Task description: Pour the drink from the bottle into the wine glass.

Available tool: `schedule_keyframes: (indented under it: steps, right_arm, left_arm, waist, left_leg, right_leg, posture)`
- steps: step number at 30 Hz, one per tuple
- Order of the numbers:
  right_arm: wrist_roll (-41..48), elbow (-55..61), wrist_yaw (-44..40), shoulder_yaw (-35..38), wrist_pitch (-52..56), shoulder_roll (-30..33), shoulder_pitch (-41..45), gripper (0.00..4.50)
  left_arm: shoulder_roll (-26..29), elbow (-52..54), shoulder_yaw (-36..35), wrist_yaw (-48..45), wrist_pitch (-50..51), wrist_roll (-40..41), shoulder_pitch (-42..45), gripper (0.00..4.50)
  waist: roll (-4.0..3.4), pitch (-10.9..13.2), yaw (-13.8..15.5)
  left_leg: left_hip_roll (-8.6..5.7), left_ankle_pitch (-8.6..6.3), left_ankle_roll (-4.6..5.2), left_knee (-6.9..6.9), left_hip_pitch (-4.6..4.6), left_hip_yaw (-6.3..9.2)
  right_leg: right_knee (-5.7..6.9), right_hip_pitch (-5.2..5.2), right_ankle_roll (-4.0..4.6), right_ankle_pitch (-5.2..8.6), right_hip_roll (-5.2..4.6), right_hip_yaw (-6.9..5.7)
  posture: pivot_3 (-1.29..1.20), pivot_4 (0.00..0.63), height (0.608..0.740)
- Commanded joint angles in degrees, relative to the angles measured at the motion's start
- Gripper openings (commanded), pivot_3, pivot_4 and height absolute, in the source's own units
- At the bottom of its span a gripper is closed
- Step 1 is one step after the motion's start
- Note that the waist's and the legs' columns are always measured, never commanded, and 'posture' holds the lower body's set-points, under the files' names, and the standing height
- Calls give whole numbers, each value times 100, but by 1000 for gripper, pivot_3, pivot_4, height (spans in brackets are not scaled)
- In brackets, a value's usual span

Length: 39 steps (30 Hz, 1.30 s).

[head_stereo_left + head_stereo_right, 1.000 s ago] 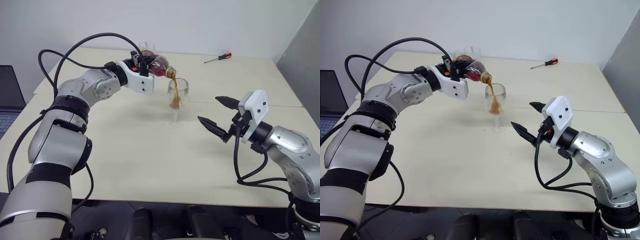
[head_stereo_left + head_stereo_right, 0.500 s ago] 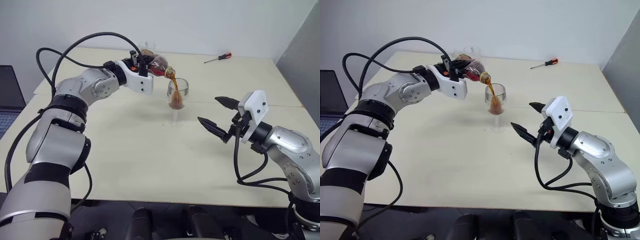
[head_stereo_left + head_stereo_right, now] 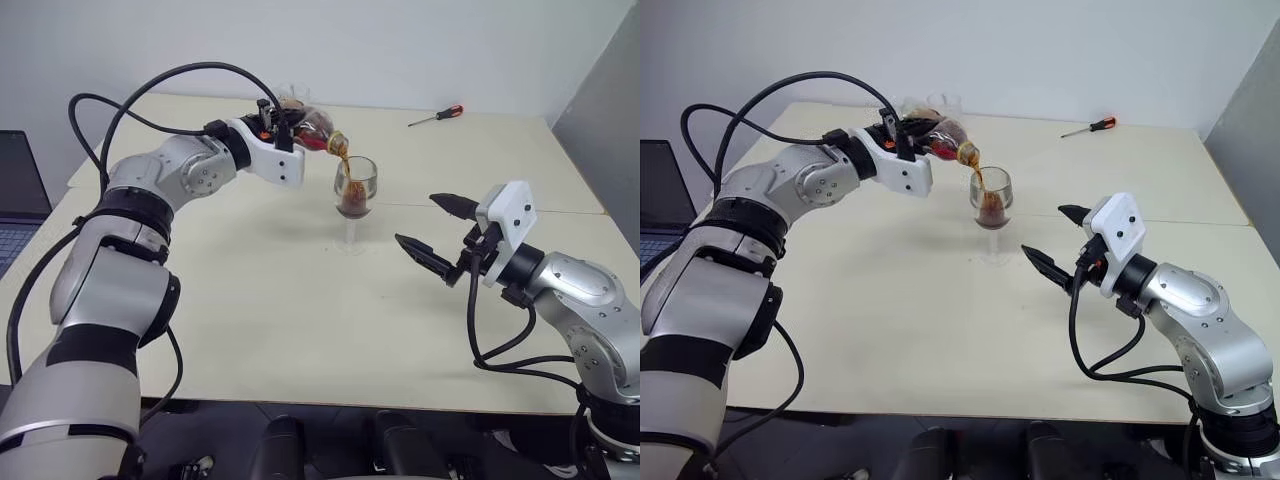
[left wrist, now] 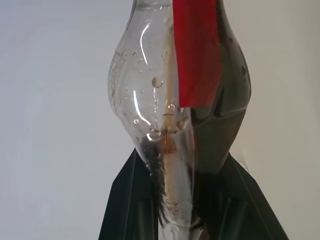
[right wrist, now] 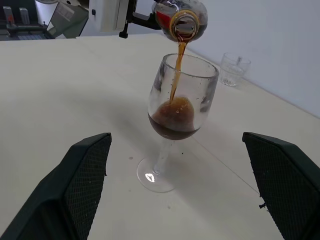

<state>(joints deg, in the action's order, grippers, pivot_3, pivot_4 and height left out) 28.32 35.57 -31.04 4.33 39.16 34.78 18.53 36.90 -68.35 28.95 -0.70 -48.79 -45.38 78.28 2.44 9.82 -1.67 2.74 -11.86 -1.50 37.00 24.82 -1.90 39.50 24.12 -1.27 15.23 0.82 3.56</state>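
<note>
The left arm is stretched forward, its fingers [image 4: 135,200] closed around the bottle [image 3: 312,128], tipped over the wine glass [image 3: 354,200]; the drink [image 5: 175,77] runs down into it. The right arm is bent, its fingers [image 5: 87,172] wide open and empty, with the glass standing on the tabletop [image 3: 300,310] just beyond them.

Cream worktop [image 3: 300,330], made of 2 panels with a seam across the middle. Screwdriver [image 3: 436,116] with red and black handle lies at the far right of the worktop. Short clear tumbler [image 5: 234,68] stands upright near the far edge. Dark laptop [image 3: 15,200] at the left edge. White wall behind.
</note>
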Motion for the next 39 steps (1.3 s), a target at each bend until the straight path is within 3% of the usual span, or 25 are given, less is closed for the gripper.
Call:
schedule_keyframes:
  steps: [1, 39]
  right_arm:
    - [35, 98, 21, 57, -70, -10, 74, 4500]
    - [12, 44, 28, -24, -66, -28, 110, 4500]
  left_arm:
    - [98, 39, -57, 122, 2, 48, 258, 742]
    - [32, 92, -220, -160, -45, 519, 89, 741]
  waist:
    - [0, 0, 0]
    - [0, 0, 0]
  left_leg:
    - [0, 0, 0, 0, 0, 0]
    - [0, 0, 0, 1, -1, 0]
  right_leg:
    - [0, 0, 0, 0, 0, 0]
    - [4, 0, 0, 0, 0, 0]
  posture:
    - [0, 150, 740]
    - [0, 150, 740]
